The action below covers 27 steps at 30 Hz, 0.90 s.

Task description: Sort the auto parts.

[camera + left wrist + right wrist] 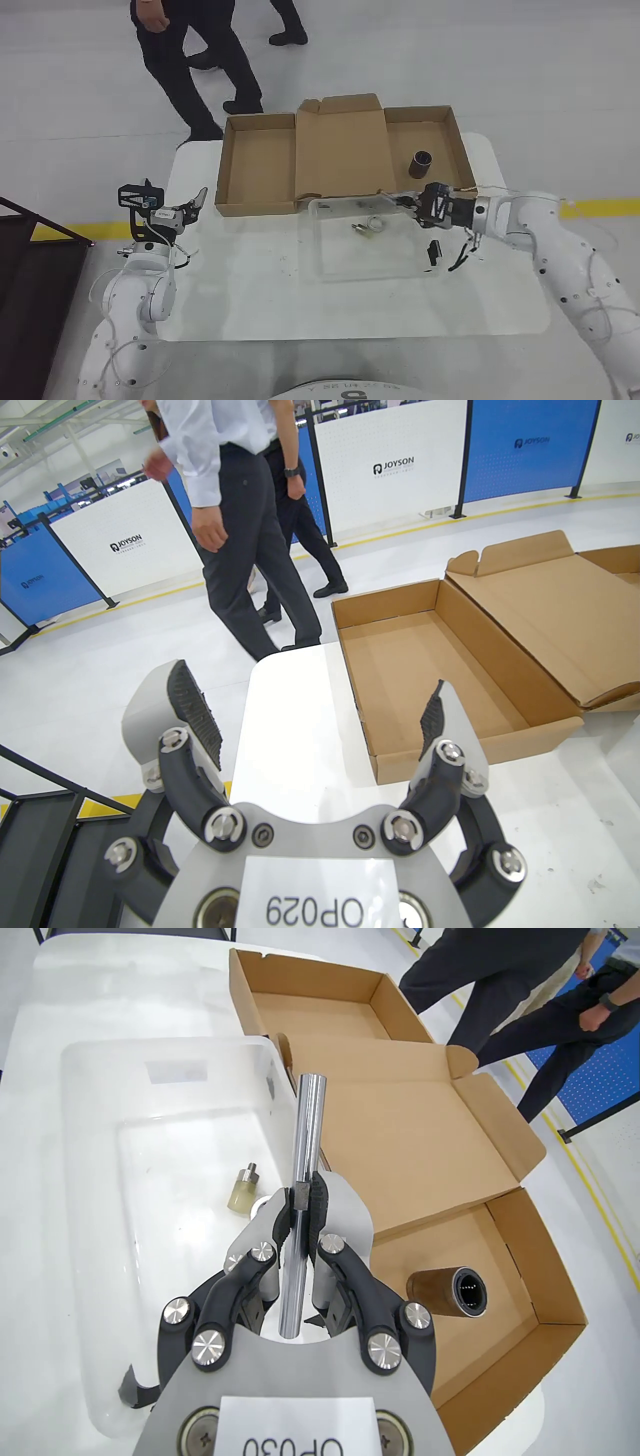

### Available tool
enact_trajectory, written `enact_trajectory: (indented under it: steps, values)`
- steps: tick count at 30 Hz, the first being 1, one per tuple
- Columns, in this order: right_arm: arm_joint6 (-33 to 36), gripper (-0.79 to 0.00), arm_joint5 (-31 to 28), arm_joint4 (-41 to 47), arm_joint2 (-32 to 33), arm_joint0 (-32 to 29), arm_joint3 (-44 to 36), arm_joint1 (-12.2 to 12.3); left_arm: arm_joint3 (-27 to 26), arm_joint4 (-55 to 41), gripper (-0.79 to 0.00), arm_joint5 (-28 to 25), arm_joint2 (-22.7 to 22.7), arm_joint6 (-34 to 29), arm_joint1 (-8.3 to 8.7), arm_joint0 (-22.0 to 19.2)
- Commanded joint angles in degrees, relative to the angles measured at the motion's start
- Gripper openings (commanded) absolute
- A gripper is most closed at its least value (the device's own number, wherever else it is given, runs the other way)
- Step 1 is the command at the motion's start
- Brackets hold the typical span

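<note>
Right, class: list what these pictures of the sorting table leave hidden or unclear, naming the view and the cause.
Right wrist view: black part in the clear bin, partly behind the right gripper.
Top view: small parts in the bin, too small to identify.
Top view: middle of the cardboard box, covered by its flap.

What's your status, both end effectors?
Left end effector open, empty, at corner of table. Right end effector shut on steel rod above edge of clear bin. Box flap close beside rod.

A glossy pale grey floor [480,60], crossed by a yellow line [605,207], surrounds the white rounded surface [260,300]; blue-and-white partition panels [390,490] stand beyond.
</note>
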Motion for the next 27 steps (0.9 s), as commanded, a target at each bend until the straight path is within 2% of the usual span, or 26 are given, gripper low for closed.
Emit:
enact_trajectory:
  steps: [1, 8, 11, 16, 22, 27]
  values:
    - [-0.2, -0.785, -0.8, -0.4, 0.0, 0.1, 0.0, 0.0, 0.0, 0.0, 0.0, 0.0, 0.0, 0.0, 0.0, 0.0]
    - [-0.2, -0.785, -0.8, -0.4, 0.0, 0.1, 0.0, 0.0, 0.0, 0.0, 0.0, 0.0, 0.0, 0.0, 0.0, 0.0]
    - [2.4, -0.785, 3.4, -0.4, -1.3, -0.7, -0.4, -0.4, 0.0, 0.0, 0.0, 0.0, 0.0, 0.0, 0.0, 0.0]
    - [4.2, -0.785, 8.7, 8.0, 2.9, -0.1, 3.5, -0.5, 0.0, 0.0, 0.0, 0.0, 0.0, 0.0, 0.0, 0.0]
    - [14.4, -0.785, 17.8, 16.7, 6.1, 1.1, 4.0, -0.7, 0.0, 0.0, 0.0, 0.0, 0.0, 0.0, 0.0, 0.0]
    - [23.4, -0.785, 25.3, 21.5, 4.2, 4.7, 5.5, -1.8, 0.0, 0.0, 0.0, 0.0, 0.0, 0.0, 0.0, 0.0]
